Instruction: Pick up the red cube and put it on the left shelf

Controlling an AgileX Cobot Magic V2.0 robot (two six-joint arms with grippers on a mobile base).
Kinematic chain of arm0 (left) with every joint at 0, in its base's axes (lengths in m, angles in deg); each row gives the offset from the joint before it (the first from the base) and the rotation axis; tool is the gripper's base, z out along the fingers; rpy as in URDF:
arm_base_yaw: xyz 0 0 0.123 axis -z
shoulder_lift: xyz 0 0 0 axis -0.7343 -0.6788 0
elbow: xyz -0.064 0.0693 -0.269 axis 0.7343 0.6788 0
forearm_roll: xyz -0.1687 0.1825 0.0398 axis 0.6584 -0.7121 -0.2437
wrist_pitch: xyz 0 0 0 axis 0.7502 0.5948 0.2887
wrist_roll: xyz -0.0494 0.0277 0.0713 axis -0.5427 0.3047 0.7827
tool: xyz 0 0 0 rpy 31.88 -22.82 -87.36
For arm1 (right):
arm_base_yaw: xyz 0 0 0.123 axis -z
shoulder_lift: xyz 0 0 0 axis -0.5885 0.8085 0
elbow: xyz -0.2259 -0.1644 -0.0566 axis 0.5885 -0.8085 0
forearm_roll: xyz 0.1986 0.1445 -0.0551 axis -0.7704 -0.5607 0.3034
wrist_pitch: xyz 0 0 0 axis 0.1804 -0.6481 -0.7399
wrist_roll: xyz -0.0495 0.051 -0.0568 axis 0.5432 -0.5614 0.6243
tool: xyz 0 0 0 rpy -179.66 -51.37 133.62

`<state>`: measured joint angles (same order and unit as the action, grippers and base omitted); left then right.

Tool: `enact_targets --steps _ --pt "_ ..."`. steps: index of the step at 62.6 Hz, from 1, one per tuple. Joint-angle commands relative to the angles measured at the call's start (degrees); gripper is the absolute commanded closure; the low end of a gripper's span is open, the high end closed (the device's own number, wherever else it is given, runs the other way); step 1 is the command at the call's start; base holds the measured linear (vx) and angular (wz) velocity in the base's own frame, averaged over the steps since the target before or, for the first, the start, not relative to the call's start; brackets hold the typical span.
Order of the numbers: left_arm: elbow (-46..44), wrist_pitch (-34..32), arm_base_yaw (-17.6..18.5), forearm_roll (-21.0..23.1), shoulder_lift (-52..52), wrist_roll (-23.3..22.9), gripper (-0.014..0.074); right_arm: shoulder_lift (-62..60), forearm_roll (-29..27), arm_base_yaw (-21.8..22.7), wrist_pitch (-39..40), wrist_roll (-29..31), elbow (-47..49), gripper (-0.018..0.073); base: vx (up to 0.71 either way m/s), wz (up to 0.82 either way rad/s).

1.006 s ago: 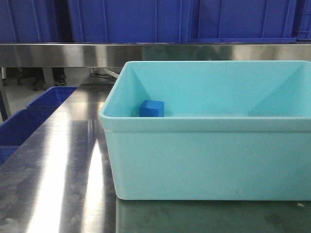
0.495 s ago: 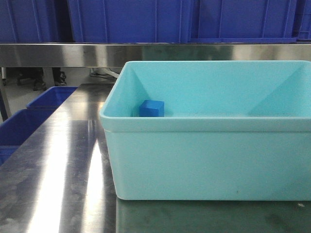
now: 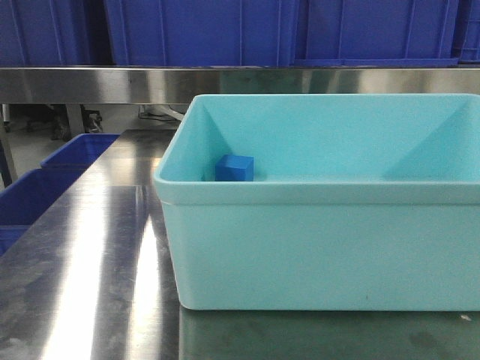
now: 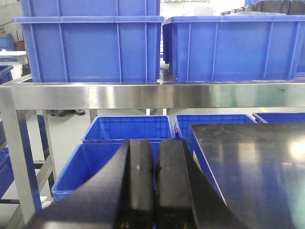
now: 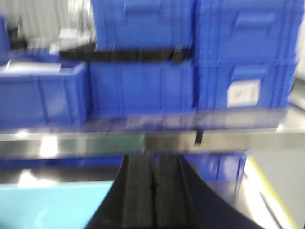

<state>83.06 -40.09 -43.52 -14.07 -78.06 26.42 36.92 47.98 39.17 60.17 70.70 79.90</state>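
The red cube is out of view in every frame. In the front view a turquoise tub (image 3: 322, 247) stands on the steel table, and a small blue cube (image 3: 235, 168) lies inside near its back left corner. Neither arm shows in that view. My left gripper (image 4: 155, 143) is shut with nothing between its black fingers, and it points over the table's left edge toward the steel shelf (image 4: 152, 95). My right gripper (image 5: 152, 160) is also shut and empty, by the right end of the tub (image 5: 47, 207); that view is blurred.
Blue crates (image 4: 90, 47) stand on the shelf rail (image 3: 97, 84) behind the table. More blue crates (image 4: 126, 133) sit on the floor left of the steel table (image 3: 90, 262). A labelled blue crate (image 5: 243, 90) shows in the right wrist view.
Nothing has moved in the front view: tub and blue cube stay in place.
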Motion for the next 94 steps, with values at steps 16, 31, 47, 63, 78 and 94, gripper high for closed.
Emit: enact_targets --steps 16,31,47,63,78,94 --pt "1.36 -4.81 0.25 0.27 0.72 -0.29 0.0506 27.83 -3.4 -15.15 -17.78 0.85 25.56 0.0505 -0.01 -0.05" --pt "1.36 -4.81 0.25 0.27 0.72 -0.29 0.0506 45.49 -3.4 -24.84 -21.84 -1.76 32.37 0.0505 0.0 0.0" --pt "1.36 -4.81 0.25 0.27 0.72 -0.29 0.0506 57.78 -3.4 -26.3 -24.37 -5.34 33.72 0.0435 0.0 0.0" --pt "1.36 -4.81 0.25 0.27 0.72 -0.29 0.0506 62.33 -3.4 -26.3 -24.43 -7.4 33.72 0.0094 0.0 0.0" --pt "1.36 -4.81 0.25 0.27 0.72 -0.29 0.0506 62.38 -1.39 -26.2 -24.89 -7.4 33.53 0.0062 0.0 0.0" --pt "1.36 -4.81 0.25 0.27 0.72 -0.29 0.0506 62.58 -1.53 -26.03 -25.45 -14.67 33.53 0.0062 0.0 0.0"
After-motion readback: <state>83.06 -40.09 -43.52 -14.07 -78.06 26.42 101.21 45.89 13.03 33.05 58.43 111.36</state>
